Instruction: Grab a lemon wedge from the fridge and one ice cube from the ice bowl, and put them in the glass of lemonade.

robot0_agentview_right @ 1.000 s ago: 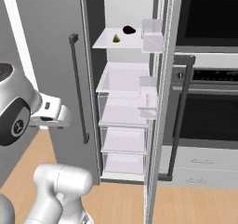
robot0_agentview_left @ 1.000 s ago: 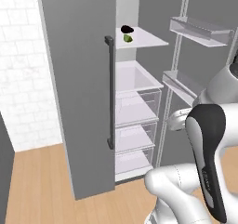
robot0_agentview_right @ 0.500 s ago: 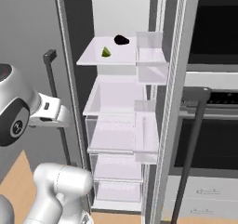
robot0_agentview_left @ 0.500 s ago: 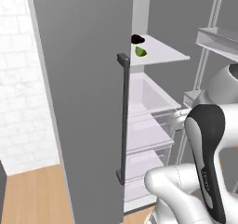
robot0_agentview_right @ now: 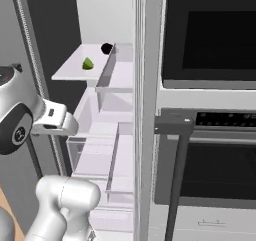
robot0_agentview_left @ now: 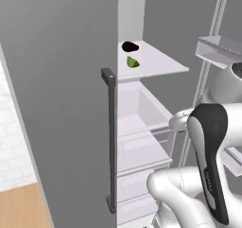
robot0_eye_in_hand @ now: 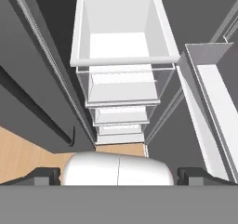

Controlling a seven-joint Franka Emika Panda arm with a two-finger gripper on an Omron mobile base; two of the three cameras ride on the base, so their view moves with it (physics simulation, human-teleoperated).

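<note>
The fridge (robot0_agentview_left: 56, 80) stands open, its pale shelves and drawers (robot0_agentview_right: 107, 135) showing. The lemon wedge (robot0_agentview_left: 133, 62), small and yellowish-green, lies on the upper shelf (robot0_agentview_right: 88, 63), just in front of a small black lump (robot0_agentview_left: 130, 46). My gripper (robot0_eye_in_hand: 121, 176) hangs in front of the fridge, above drawer height, and points down along the stacked drawers (robot0_eye_in_hand: 123, 32). Its fingertips (robot0_eye_in_hand: 44, 175) stand far apart with nothing between them, so it is open. The ice bowl and the glass of lemonade are out of view.
The left fridge door carries a long dark bar handle (robot0_agentview_left: 111, 137). The right door (robot0_agentview_right: 145, 110) holds clear bins (robot0_agentview_left: 220, 47) and stands edge-on close beside my arm. Black wall ovens (robot0_agentview_right: 210, 110) lie to the right. Wood floor (robot0_eye_in_hand: 28, 153) shows below.
Both base views have shifted and the fridge looms larger and nearer: the base has driven up to it. The wedge and lump lie where they were. The gripper has stayed open.
</note>
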